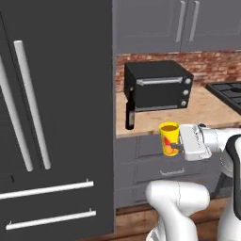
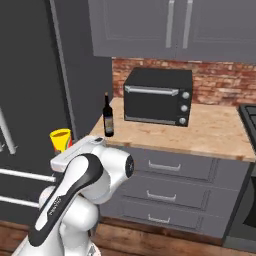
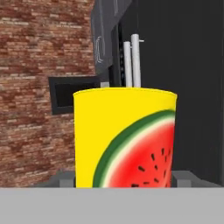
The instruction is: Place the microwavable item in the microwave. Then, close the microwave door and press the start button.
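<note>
Filling the left of both base views, the tall dark refrigerator with its long pale handles is the biggest thing here, and beside it runs the wooden counter under grey upper cabinets and a brick backsplash. On that counter sits the black toaster oven, with the dark wine bottle standing upright just beside its left end, near the counter's edge. Below are grey drawers. No microwave can be made out for certain in these views; a dark framed opening against the brick in the hand view may be one, but that is a guess.

The white arm reaches out in front of the drawers, off the counter edge. The gripper is clamped on the yellow cup, which hangs upright in the air, clear of the counter, mouth up. In the hand view the cup sits right against the camera, its watermelon print facing it, with grey finger parts showing at either side of its base.

So the cup's long axis stands vertical and it lies straight ahead of the hand, already held. Judging from this, the coming move turns on carrying it level toward the microwave, wherever the base must face to find it, without tipping.
</note>
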### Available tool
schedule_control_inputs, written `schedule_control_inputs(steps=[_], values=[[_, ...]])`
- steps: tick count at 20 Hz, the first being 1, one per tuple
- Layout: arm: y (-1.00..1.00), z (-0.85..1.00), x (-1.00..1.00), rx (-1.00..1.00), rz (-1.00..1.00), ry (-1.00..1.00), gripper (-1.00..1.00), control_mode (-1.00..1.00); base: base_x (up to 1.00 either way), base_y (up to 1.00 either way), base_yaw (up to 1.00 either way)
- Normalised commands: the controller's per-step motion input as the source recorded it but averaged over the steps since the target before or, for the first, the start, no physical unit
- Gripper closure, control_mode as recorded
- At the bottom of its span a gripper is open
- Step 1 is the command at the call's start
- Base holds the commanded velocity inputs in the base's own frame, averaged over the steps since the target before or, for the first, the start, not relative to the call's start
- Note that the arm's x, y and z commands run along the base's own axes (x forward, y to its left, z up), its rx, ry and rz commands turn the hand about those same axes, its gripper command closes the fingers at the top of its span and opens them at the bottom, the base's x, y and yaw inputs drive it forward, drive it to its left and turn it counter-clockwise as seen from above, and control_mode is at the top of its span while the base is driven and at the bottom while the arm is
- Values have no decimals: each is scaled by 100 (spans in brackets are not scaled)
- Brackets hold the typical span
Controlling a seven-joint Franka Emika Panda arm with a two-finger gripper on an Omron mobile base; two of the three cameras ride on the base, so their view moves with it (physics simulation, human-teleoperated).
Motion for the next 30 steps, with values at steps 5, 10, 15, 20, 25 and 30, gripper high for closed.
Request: schedule_control_inputs(steps=[5, 10, 15, 20, 25, 30], values=[[0, 0, 0, 0, 0, 0, 100, 100, -68, 99, 4], [0, 0, 0, 0, 0, 0, 100, 100, -43, 100, 0], [0, 0, 0, 0, 0, 0, 100, 100, -33, 100, 0], [0, 0, 0, 0, 0, 0, 100, 100, -3, 94, 0], [0, 0, 0, 0, 0, 0, 100, 100, 0, 87, 0], [0, 0, 0, 0, 0, 0, 100, 100, 1, 96, 0]])
